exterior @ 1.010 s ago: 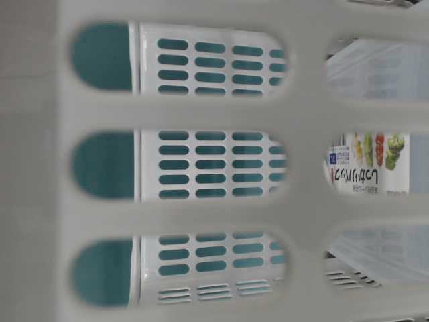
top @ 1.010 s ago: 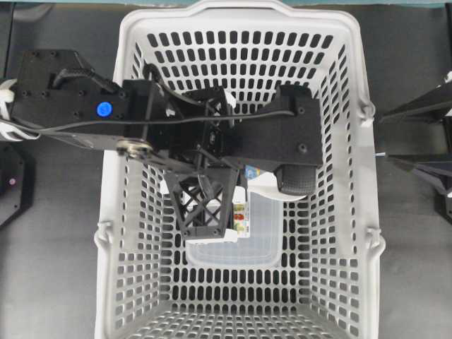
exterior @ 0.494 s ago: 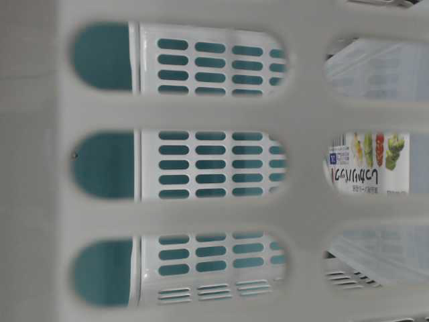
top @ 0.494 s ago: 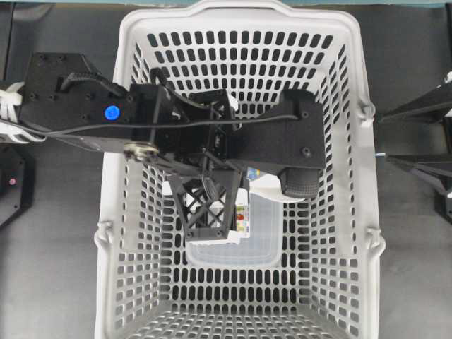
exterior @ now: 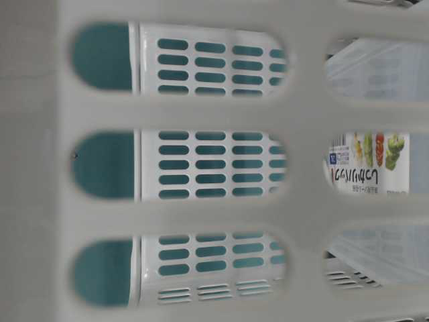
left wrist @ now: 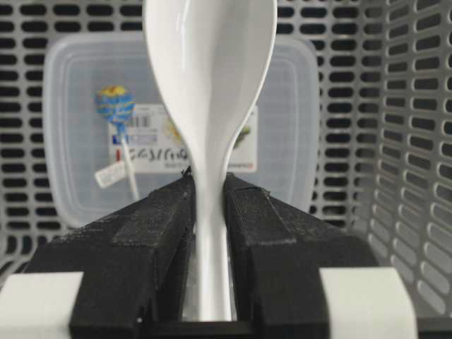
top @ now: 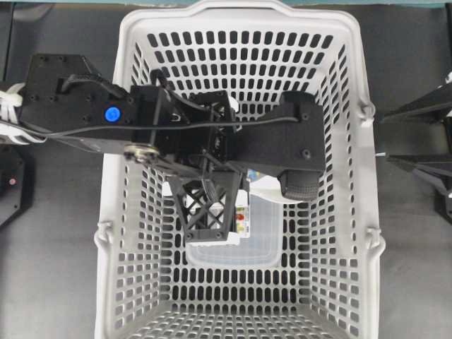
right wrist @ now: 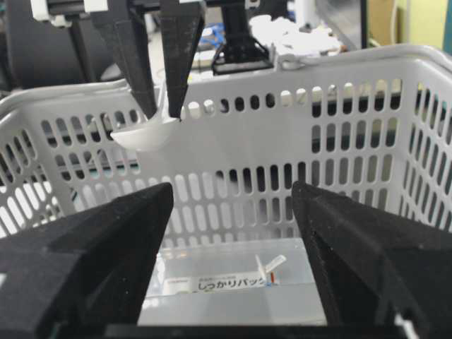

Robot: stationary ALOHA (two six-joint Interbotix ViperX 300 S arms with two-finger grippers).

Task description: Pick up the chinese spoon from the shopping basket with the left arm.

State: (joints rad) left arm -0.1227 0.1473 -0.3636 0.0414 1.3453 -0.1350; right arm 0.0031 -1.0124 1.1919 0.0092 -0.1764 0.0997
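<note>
Glossy white chinese spoon (left wrist: pixel 209 106) is pinched by its handle in the left gripper (left wrist: pixel 210 212), above the slotted grey shopping basket (top: pixel 353 212) and its clear labelled container (left wrist: pixel 296 141), right gripper (right wrist: pixel 233 212) spread wide.

The left arm (top: pixel 141 131) reaches in from the left, its gripper (left wrist: pixel 210 205) pointing down with both fingers (left wrist: pixel 159 226) clamped on the spoon (left wrist: pixel 210 78) handle. The right gripper (right wrist: pixel 229 240) faces it with fingers spread wide, holding nothing.
</note>
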